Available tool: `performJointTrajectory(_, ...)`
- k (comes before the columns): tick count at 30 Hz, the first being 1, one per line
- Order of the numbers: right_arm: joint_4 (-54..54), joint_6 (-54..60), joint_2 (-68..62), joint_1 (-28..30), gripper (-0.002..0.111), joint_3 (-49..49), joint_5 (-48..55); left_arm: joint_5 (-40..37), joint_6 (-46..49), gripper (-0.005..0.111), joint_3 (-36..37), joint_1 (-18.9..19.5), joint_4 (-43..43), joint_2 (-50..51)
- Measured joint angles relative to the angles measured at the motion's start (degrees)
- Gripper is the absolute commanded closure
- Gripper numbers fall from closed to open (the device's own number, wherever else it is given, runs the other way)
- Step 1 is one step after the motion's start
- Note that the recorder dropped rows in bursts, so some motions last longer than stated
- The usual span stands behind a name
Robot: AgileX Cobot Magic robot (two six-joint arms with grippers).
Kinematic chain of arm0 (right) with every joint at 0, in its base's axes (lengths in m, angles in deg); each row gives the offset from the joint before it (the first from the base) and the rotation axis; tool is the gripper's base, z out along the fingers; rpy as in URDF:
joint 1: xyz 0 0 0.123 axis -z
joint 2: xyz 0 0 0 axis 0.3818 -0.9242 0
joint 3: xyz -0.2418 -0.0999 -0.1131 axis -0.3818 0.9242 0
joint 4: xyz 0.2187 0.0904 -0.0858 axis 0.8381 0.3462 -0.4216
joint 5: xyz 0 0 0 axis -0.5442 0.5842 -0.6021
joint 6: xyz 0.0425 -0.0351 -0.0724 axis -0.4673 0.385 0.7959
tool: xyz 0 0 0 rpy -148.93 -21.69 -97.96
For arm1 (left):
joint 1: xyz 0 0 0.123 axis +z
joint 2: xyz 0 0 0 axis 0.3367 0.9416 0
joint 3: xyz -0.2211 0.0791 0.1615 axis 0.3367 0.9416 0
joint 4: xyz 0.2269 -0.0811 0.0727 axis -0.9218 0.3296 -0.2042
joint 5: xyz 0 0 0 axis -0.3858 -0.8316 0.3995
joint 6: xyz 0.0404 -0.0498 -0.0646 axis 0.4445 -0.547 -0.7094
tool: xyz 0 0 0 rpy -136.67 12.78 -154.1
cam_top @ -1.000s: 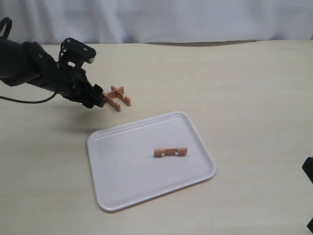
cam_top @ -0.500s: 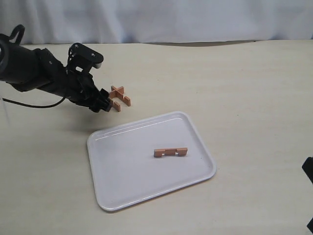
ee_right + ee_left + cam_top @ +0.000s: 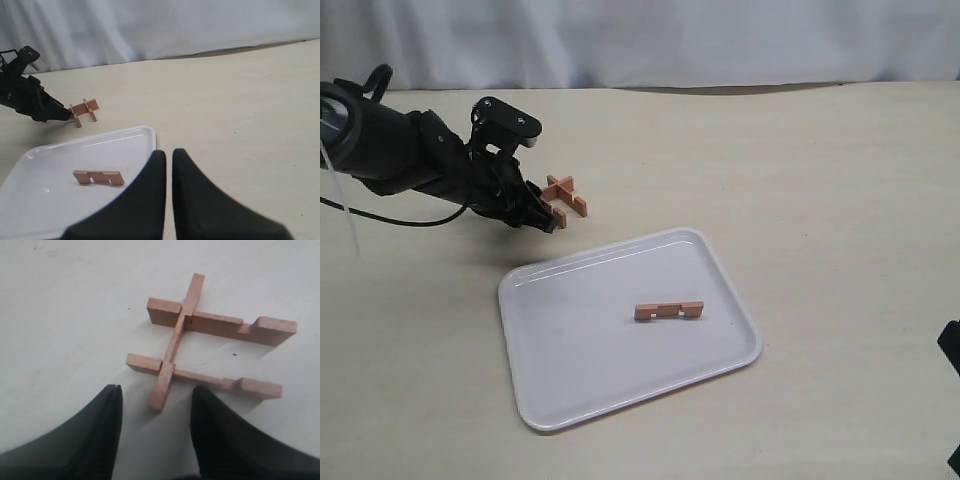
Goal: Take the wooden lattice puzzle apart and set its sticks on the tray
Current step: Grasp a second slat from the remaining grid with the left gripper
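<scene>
The wooden lattice puzzle (image 3: 563, 197) stands on the table behind the tray's far left corner. In the left wrist view the puzzle (image 3: 190, 325) is three sticks: two parallel notched bars with one bar crossing them. My left gripper (image 3: 546, 221) is open, and its fingertips (image 3: 114, 390) flank the near end of the crossing bar without touching it. One loose stick (image 3: 669, 311) lies flat on the white tray (image 3: 580, 350). My right gripper (image 3: 168, 152) is shut on nothing, above the table's right side, looking toward the tray (image 3: 45, 160) and the stick (image 3: 98, 177).
A white curtain (image 3: 650, 40) backs the beige table. A black cable (image 3: 380, 215) trails from the left arm at the left edge. A dark part of the right arm (image 3: 951, 350) shows at the right border.
My left gripper has moved right and slightly down toward the puzzle, bringing its tips up to the crossing bar's end. The puzzle, tray and loose stick have not moved.
</scene>
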Motion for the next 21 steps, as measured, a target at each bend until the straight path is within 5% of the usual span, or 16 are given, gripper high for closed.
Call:
performJointTrajectory(6, 0.0, 0.0, 0.0, 0.0, 0.104, 0.0, 0.0, 1.3, 0.0, 0.069, 0.0, 0.0, 0.1, 0.6)
performJointTrajectory(11, 0.0, 0.0, 0.0, 0.0, 0.104, 0.0, 0.0, 2.1, 0.0, 0.107, 0.0, 0.0, 0.1, 0.6)
performJointTrajectory(21, 0.0, 0.0, 0.0, 0.0, 0.104, 0.0, 0.0, 2.4, 0.0, 0.107, 0.0, 0.0, 0.0, 0.6)
